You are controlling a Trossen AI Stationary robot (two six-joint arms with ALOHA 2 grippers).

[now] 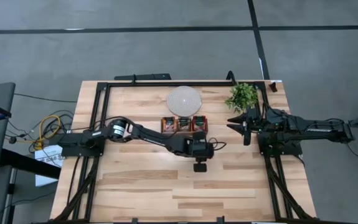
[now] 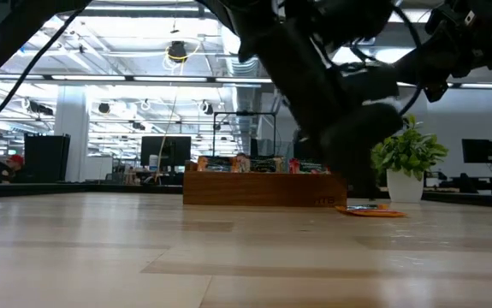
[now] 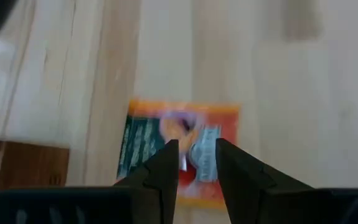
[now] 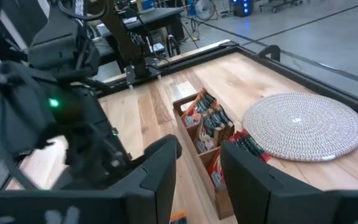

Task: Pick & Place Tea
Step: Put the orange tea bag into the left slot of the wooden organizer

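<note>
Left gripper (image 3: 194, 163): fingers slightly apart, poised directly over one flat red-orange tea sachet (image 3: 177, 149) with a dark green band, not gripping it; the sachet lay on the pale wooden tabletop (image 1: 141, 186) near its centre, just beside the brown three-compartment wooden tray (image 1: 183, 124). Further sachets (image 4: 213, 124) stood upright in the tray. Round white woven disc (image 1: 183, 99): toward the far edge. Right gripper (image 4: 197, 163): parted, empty, near the right edge beside a small green potted plant (image 1: 242, 96).
</note>
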